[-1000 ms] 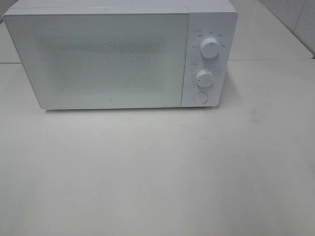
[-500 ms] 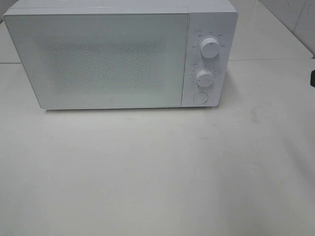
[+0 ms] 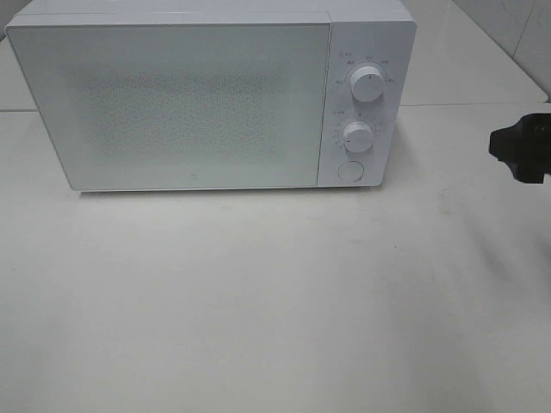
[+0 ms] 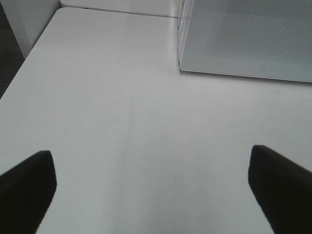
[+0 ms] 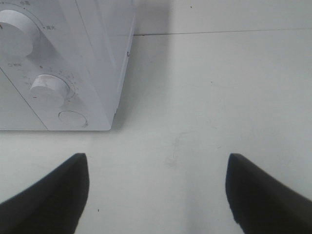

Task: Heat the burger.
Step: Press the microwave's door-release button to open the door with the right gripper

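Exterior high: microwave (image 3: 376, 30) in upper half of frame, door (image 3: 172, 103) shut. Right hand (image 3: 515, 151) at right edge. Burger nowhere seen (inside? cannot tell).
Left wrist: left hand (image 4: 151, 192) wide open, empty, over tabletop (image 4: 97, 97).
Right wrist: right hand gaping, empty, over tabletop, well right of knobs. Dial-setting likely left.

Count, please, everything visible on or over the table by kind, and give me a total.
Microwave: 1
Knobs: 2
Round button: 1
Pincers: 2, left pincer and right pincer
Total: 6
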Robot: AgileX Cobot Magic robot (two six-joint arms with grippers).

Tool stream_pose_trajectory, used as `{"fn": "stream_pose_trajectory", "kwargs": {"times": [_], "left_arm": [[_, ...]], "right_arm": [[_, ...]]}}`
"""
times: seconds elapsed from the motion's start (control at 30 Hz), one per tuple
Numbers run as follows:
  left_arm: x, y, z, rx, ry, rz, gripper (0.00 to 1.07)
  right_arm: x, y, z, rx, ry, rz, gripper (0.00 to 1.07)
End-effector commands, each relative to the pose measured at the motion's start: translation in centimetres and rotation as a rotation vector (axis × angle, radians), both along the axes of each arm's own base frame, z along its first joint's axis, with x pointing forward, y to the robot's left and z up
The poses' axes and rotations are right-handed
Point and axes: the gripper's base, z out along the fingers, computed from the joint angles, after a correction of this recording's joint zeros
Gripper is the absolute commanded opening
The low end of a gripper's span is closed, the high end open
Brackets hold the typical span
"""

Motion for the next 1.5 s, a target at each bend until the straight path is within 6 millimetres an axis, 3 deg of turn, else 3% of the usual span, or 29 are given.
{"fn": "stream_pose_trajectory", "kwargs": {"times": [0.03, 0.3, 0.57, 1.03, 1.13, 1.2, 1.5], "left_arm": [[-0.2, 0.0, 0.0, -0.007, -0.027, 0.0, 1.0], [-0.2, 0.0, 0.0, -0.007, -0.027, 0.0, 1.0], [-0.2, 0.0, 0.0, -0.007, -0.027, 0.0, 1.0], [-0.2, 0.0, 0.0, -0.007, -0.027, 0.0, 1.0], [-0.2, 0.0, 0.0, -0.007, -0.027, 0.0, 1.0], [-0.2, 0.0, 0.0, -0.007, -0.027, 0.0, 1.0], [-0.2, 0.0, 0.0, -0.007, -0.027, 0.0, 1.0]], "right_arm": [[0.0, 0.0, -0.7, 0.011, -0.053, 0.0, 0.75], [-0.5, -0.2, -3.9, 0.01, -0.156, -0.023, 0.75], [-1.0, 0.1, -5.4, -0.012, -0.176, -0.04, 0.75], [-1.1, 5.8, -7.8, -0.073, -0.203, -0.004, 0.75], [-1.0, 7.4, -8.2, -0.082, -0.192, 0.014, 0.75], [-0.5, 9.5, -8.6, -0.096, -0.181, 0.034, 0.75], [0.2, 12.4, -8.8, -0.106, -0.182, 0.062, 0.75]]}}
